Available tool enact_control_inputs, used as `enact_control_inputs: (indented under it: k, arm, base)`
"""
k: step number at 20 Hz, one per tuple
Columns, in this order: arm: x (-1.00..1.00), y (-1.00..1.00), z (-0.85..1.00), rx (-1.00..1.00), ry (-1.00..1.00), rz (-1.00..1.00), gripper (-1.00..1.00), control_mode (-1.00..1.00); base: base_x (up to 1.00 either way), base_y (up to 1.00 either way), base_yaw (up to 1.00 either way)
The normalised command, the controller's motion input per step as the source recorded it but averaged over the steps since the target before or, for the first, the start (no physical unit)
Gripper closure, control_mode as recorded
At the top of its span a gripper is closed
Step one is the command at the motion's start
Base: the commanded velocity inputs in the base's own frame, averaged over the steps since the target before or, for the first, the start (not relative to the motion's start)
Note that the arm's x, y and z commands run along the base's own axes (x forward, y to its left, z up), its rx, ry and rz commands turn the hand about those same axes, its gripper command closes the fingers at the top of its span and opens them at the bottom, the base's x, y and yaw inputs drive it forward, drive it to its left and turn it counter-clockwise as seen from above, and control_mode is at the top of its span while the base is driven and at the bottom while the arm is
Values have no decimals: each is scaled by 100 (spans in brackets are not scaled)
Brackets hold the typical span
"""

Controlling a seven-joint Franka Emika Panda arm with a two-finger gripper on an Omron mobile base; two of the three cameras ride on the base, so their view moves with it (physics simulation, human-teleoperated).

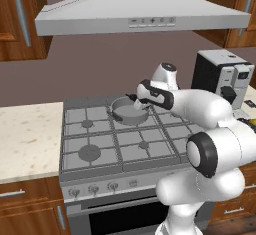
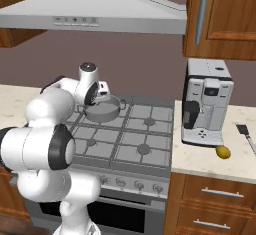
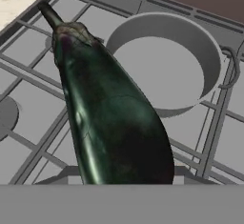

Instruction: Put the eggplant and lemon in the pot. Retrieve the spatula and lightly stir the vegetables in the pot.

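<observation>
1 eggplant is clamped between the jaws of the gripper, its long axis running away from the hand, the green stem end pointing toward the far-left corner of the stove in the hand view. It hangs above the grates just beside the pot, which sits on a rear burner. Well apart, on the counter right of the coffee machine, lie the lemon and the spatula.
</observation>
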Motion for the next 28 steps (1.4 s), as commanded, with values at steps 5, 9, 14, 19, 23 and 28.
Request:
enact_control_inputs:
  k: [5, 9, 14, 19, 23, 28]
  arm:
    - [36, 2, -4, 0, 0, 0, 100, -100]
    - [29, 0, -8, 0, 0, 0, 100, -100]
    - [23, 4, -24, -2, 5, 0, 100, -100]
    - [14, 9, -28, -4, 8, 0, 100, -100]
    - [14, 3, -24, -1, 4, 0, 100, -100]
    - [47, 0, -18, 0, 1, 0, 100, -100]
  base:
    - [0, 0, 0]
    - [0, 0, 0]
    - [0, 0, 0]
    - [0, 0, 0]
    - [0, 0, 0]
    - [0, 0, 0]
